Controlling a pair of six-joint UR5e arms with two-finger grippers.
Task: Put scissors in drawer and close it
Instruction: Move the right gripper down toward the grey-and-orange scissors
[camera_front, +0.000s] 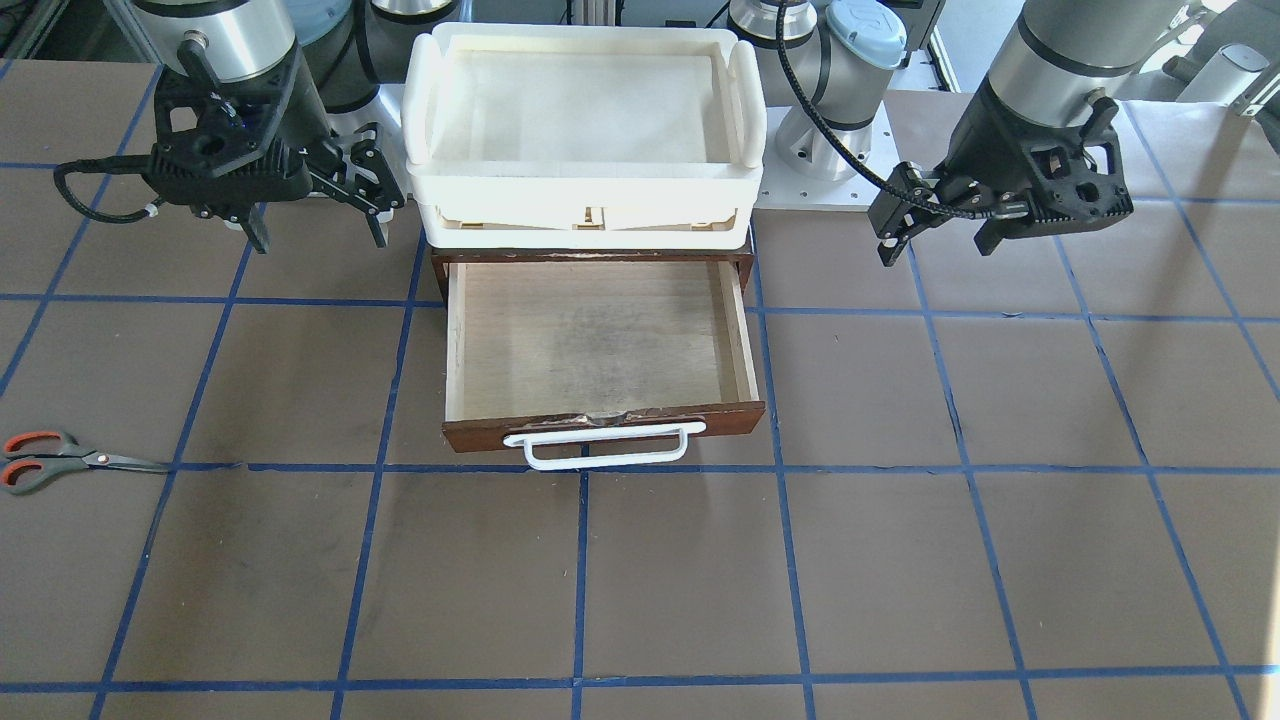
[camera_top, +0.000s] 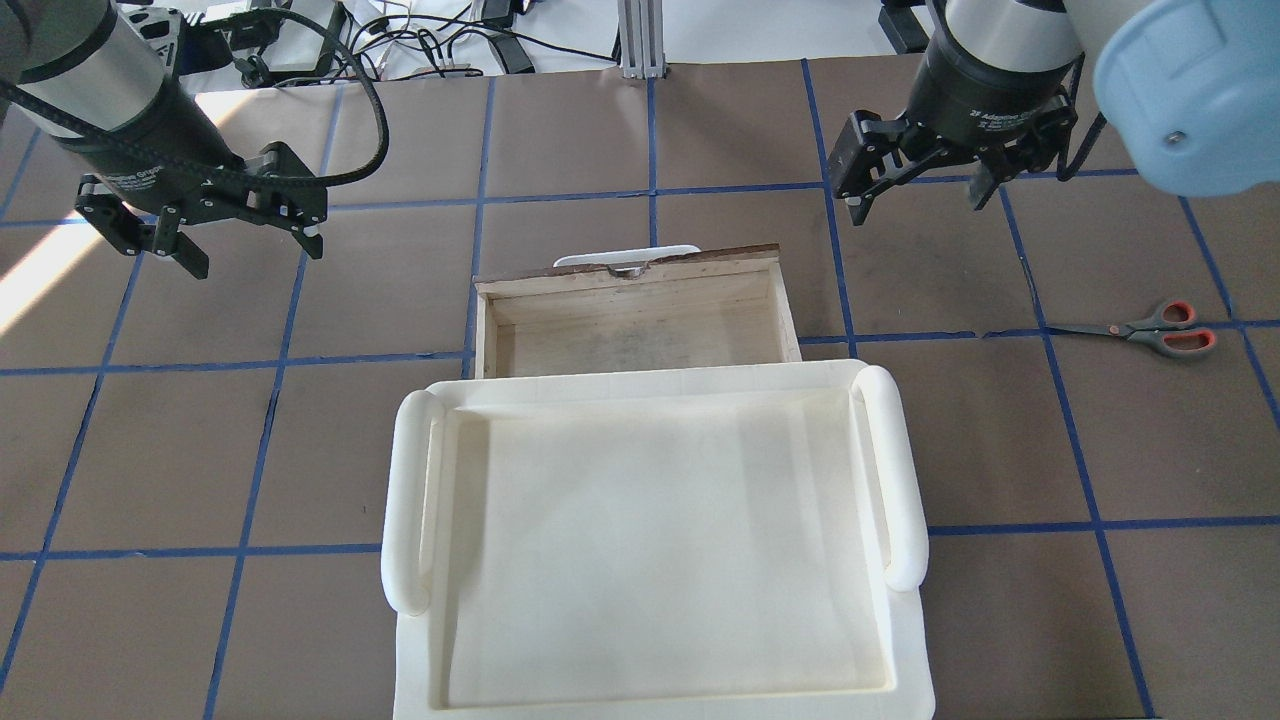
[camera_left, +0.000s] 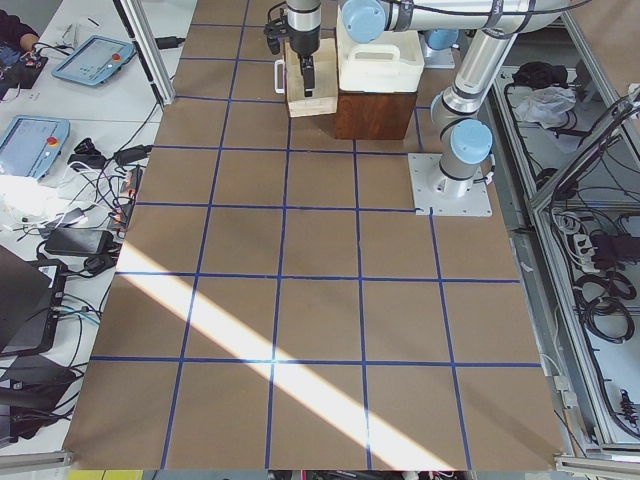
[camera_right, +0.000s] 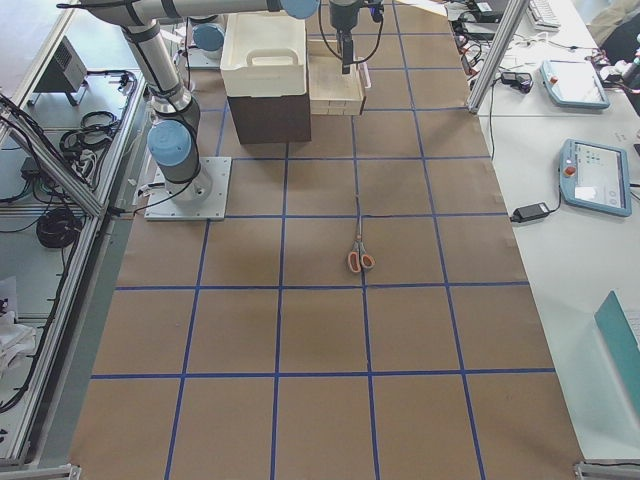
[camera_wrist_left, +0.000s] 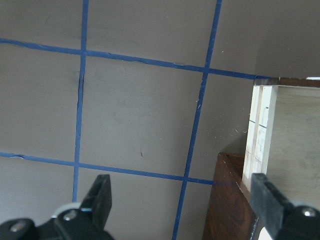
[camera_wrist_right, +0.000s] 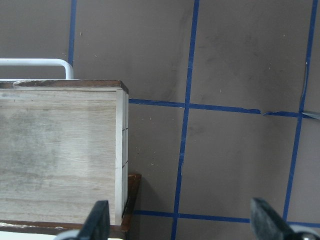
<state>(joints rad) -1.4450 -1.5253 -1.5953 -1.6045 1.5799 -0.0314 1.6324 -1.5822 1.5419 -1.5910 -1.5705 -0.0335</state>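
Nearest, white tray (camera_top: 400, 500) atop the dark box (camera_right: 270, 115). Next, drawer (camera_front: 600, 340), pulled out, bare wood floor showing. Off to my right, scissors (camera_top: 1150, 330), flat on the table (camera_top: 700, 150), well apart from the drawer. Beyond, my left gripper (camera_top: 255, 255) and right gripper (camera_top: 915, 205), both with fingers spread wide.

Straight out at my twelve o'clock the drawer (camera_top: 640, 340) stands pulled well open from its dark brown box (camera_right: 268, 118), pale wood floor showing, reddish-brown front panel and white bar handle (camera_front: 598, 450) on the far side from me. Over at three o'clock from it, well apart, I've got the scissors (camera_top: 1140, 331) lying flat on the table (camera_top: 950, 450). Their dark blades are closed and aimed at nine o'clock toward the drawer, with the orange-red and grey loops trailing at three.
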